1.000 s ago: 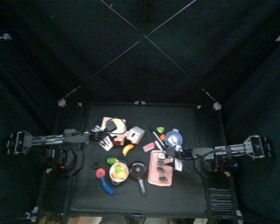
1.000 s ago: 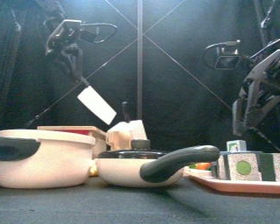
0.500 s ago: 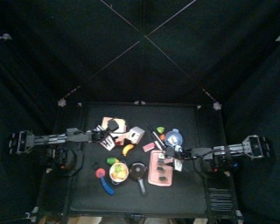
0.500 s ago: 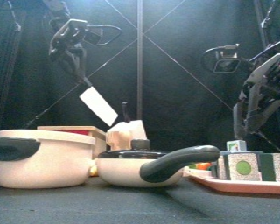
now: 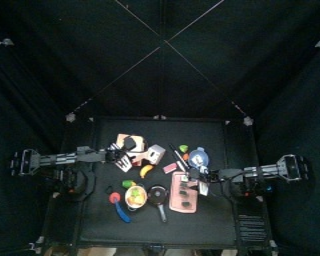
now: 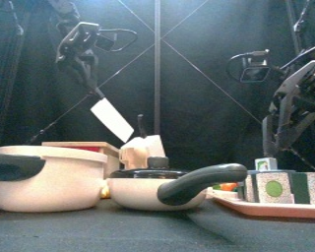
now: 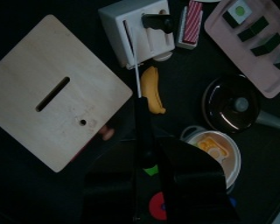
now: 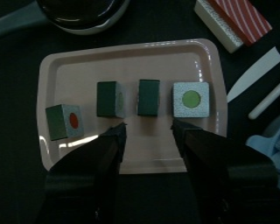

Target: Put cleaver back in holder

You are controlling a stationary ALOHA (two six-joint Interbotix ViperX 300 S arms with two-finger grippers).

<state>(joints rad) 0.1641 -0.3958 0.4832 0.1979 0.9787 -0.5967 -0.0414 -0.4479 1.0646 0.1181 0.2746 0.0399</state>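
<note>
Above the table's left half, the cleaver [image 6: 110, 118] hangs in the air with its pale, squarish blade tilted and pointing down. Its handle is pinched in the jaws of the left gripper [image 6: 88, 85], which stand partly closed around it. From the left wrist, the blade [image 7: 55, 92] shows as a thin pale strip, seen edge-on. The cleaver is not in the holder [image 6: 147, 152]. In the front view the blade's lower corner sits up and to the left of that pale block, apart from it. The holder [image 7: 133, 35] stands on the table [image 6: 147, 231] with slots in its top and a dark handle sticking out of it. A red-and-white striped piece [image 7: 192, 13] lies just beside it, and a banana [image 7: 154, 92] lies near it.

Nearer the front edge stand a cream pot [image 6: 42, 177] and a pan [image 6: 154, 187] with a dark handle. At the right lies a pink tray [image 8: 130, 61] holding four small blocks. The right gripper [image 8: 149, 140] hovers over the tray, jaws spread wide and holding nothing.
</note>
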